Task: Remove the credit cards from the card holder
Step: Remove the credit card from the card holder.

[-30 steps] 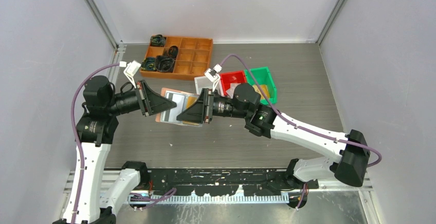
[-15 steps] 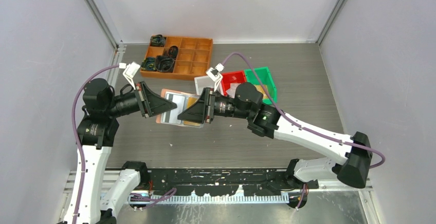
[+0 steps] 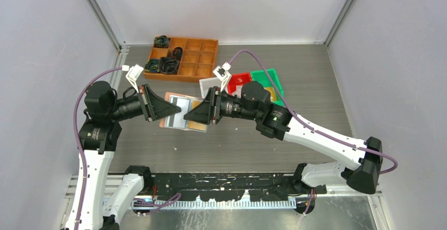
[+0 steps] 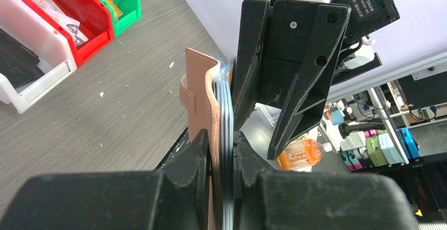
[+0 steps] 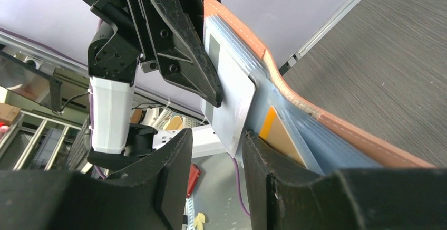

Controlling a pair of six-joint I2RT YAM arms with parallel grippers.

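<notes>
Right gripper [image 3: 187, 117] crept slightly up-frame beside left gripper [image 4: 220, 141]. Orange tray [image 3: 182, 76] beyond both jaws: black items [image 3: 167, 65]. Red bin [image 4: 93, 32]: white packet [image 4: 50, 6]. Left jaws clamp card holder [image 4: 200, 93], credit cards [image 5: 277, 135] sleeved inside; right jaws apart, straddling white card [image 5: 234, 106] corner.

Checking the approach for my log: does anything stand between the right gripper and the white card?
Nothing visible does. The white card sticks out of the card holder, its corner at the gap between the open fingers of the right gripper. The left gripper clamps the holder.
</notes>
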